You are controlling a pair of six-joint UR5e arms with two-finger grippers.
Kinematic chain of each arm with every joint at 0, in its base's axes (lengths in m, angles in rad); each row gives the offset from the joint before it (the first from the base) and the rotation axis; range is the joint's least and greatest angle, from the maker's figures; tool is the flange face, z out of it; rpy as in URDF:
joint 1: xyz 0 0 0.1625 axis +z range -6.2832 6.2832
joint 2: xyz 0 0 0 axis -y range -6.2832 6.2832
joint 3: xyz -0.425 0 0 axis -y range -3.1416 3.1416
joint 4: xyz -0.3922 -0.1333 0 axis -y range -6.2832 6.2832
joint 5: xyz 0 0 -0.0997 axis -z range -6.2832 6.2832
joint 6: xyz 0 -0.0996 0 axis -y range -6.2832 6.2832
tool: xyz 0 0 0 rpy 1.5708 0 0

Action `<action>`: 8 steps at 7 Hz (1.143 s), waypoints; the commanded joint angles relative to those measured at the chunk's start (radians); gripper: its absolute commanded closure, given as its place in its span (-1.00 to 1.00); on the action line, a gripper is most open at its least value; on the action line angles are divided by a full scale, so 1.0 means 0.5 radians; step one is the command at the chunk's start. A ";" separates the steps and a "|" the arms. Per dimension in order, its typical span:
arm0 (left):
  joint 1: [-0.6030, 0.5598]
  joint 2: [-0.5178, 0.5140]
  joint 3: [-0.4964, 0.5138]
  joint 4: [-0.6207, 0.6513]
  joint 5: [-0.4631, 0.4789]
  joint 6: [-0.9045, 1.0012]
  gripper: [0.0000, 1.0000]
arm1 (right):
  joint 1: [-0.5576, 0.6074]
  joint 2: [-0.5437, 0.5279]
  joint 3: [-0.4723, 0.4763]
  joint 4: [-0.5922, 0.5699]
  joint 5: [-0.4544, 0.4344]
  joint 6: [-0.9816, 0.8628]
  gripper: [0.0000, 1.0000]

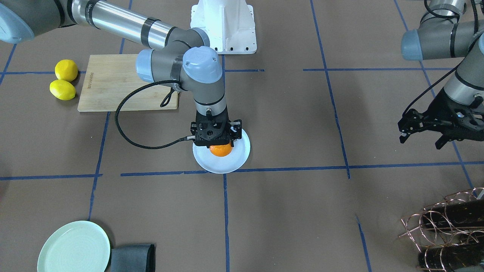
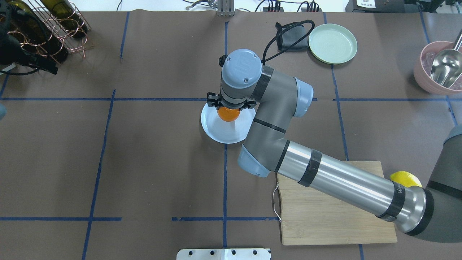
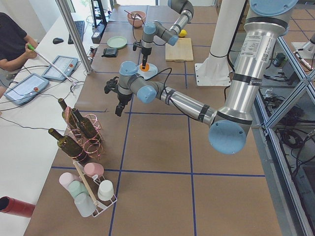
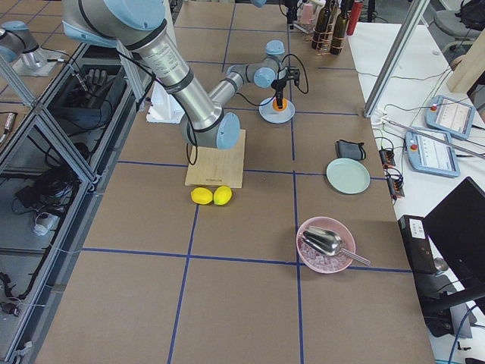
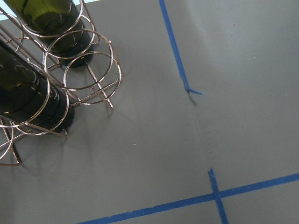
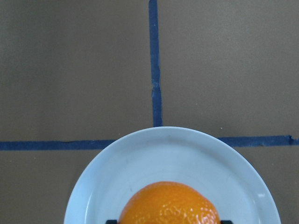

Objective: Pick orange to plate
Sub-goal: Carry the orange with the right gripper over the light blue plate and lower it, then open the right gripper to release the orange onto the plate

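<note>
The orange (image 1: pixel 221 151) sits low over the middle of the pale bluish-white plate (image 1: pixel 223 166) at the table's centre. My right gripper (image 1: pixel 220 145) points straight down with its fingers on either side of the fruit, shut on it. In the right wrist view the orange (image 6: pixel 169 205) fills the bottom edge, with the plate (image 6: pixel 163 149) around it and dark fingertips at both sides. I cannot tell whether the fruit touches the plate. My left gripper (image 1: pixel 419 140) hangs open and holds nothing, far off near the wine rack.
Two yellow lemons (image 1: pixel 63 80) lie beside a wooden cutting board (image 1: pixel 113 83). A mint-green plate (image 1: pixel 74 247) and a dark cloth (image 1: pixel 132 258) lie at one table edge. A copper wine rack with bottles (image 1: pixel 450 226) stands near the left arm. A pink bowl with a scoop (image 2: pixel 442 72) is at the overhead view's right.
</note>
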 commanded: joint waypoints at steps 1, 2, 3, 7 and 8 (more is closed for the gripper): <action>-0.021 0.019 -0.001 0.000 -0.001 0.005 -1.00 | -0.007 0.002 -0.034 0.079 -0.016 0.015 -0.99; -0.021 0.019 0.002 0.000 -0.001 0.005 -1.00 | -0.007 0.002 -0.037 0.089 -0.019 0.052 -1.00; -0.021 0.019 0.008 0.000 -0.001 0.005 -1.00 | -0.007 0.005 -0.034 0.089 -0.019 0.086 -1.00; -0.045 0.025 0.021 0.034 0.005 0.008 -1.00 | 0.158 -0.141 0.409 -0.518 0.101 -0.212 -1.00; -0.118 0.028 0.018 0.110 -0.007 0.053 -1.00 | 0.259 -0.318 0.700 -0.755 0.107 -0.479 -1.00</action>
